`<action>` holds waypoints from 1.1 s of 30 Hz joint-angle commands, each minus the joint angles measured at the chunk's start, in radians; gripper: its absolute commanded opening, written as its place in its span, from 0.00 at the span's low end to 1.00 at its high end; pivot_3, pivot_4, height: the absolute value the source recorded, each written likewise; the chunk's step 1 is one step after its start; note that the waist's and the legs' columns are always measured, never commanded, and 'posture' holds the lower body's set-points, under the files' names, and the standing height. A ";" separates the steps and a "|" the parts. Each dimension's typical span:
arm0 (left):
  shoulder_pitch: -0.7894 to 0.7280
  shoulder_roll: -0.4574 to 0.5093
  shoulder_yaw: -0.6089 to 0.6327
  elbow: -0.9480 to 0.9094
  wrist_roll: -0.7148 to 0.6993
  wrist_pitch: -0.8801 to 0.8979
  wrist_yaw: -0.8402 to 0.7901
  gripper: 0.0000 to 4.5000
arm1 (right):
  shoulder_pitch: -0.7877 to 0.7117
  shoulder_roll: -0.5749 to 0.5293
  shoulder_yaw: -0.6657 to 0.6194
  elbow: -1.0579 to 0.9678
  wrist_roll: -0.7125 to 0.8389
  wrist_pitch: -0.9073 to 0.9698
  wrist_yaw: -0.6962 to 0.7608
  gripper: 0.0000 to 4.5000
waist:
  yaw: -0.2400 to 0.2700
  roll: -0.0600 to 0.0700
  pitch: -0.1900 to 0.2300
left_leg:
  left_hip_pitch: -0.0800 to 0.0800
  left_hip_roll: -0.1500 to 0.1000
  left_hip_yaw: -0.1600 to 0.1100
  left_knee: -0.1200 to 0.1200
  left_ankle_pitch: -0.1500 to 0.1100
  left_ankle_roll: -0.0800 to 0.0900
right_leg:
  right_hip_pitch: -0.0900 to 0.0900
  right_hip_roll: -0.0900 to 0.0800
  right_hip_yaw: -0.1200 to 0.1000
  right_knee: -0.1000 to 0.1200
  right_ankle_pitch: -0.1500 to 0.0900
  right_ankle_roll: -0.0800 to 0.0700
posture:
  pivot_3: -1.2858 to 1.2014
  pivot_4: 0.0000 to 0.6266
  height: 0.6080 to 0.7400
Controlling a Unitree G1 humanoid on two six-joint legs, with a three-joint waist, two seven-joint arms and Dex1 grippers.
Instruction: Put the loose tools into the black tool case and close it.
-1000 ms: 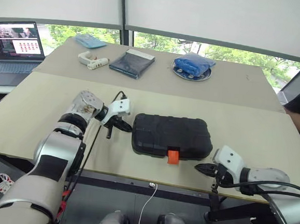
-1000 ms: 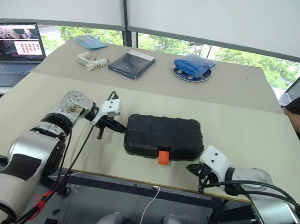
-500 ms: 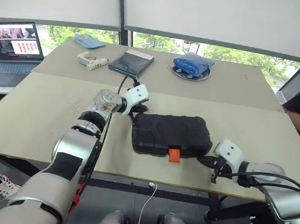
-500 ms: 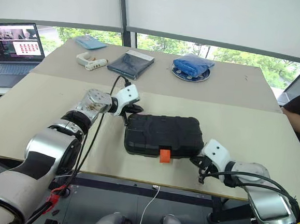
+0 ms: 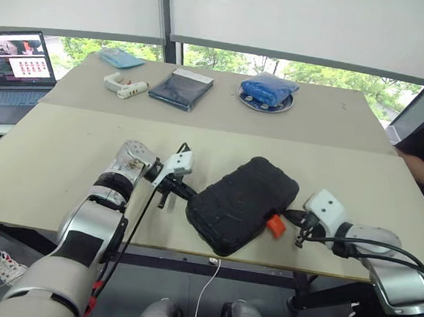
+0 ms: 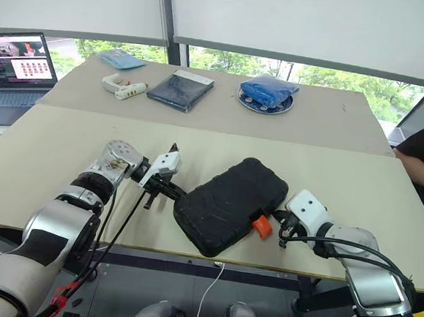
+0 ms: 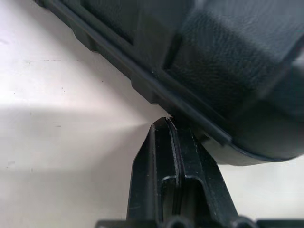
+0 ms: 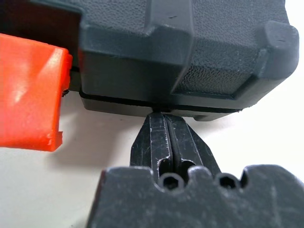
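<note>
Black tool case [image 5: 242, 203] lies closed on the near beige table [image 5: 66, 147], turned at an angle so one corner points toward the table's front edge. Its orange latch [image 5: 273, 225] faces the right gripper [image 5: 300, 226], whose two black fingers are pressed together, holding nothing, tips against the case's seam beside the latch. The left gripper [image 5: 178, 191] is likewise closed and empty, its tips touching the case's opposite edge. A laptop sits on a separate white surface to the left; on the far table sit a white glue gun [image 5: 124, 86], a flat dark blue pouch [image 5: 179, 88] and a blue cloth on a plate [image 5: 267, 90].
</note>
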 commanded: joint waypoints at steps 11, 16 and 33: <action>-0.042 -0.149 0.041 -0.213 -0.097 0.193 0.095 0.00 | 0.241 -0.019 -0.183 -0.402 0.114 0.141 -0.019 0.01 | 0.022 0.000 0.000 | 0.002 0.000 -0.002 0.002 -0.001 0.001 | 0.004 0.001 0.000 -0.001 -0.004 0.007 | 0.52 0.24 0.84; 0.005 -0.209 -0.051 -0.199 -0.003 0.084 0.218 0.00 | 0.220 0.010 -0.122 -0.397 0.105 0.162 -0.051 0.01 | 0.017 0.000 0.000 | 0.002 0.001 -0.002 0.003 -0.001 0.002 | 0.004 0.002 0.000 -0.001 -0.003 0.007 | 0.52 0.24 0.84; 0.059 -0.198 -0.178 -0.234 0.055 -0.141 0.200 0.00 | 0.141 0.096 -0.018 -0.279 0.050 0.134 -0.128 0.01 | 0.023 0.002 -0.001 | 0.005 0.000 -0.002 0.001 -0.002 0.003 | 0.007 0.000 0.000 -0.001 -0.002 0.004 | 0.52 0.24 0.84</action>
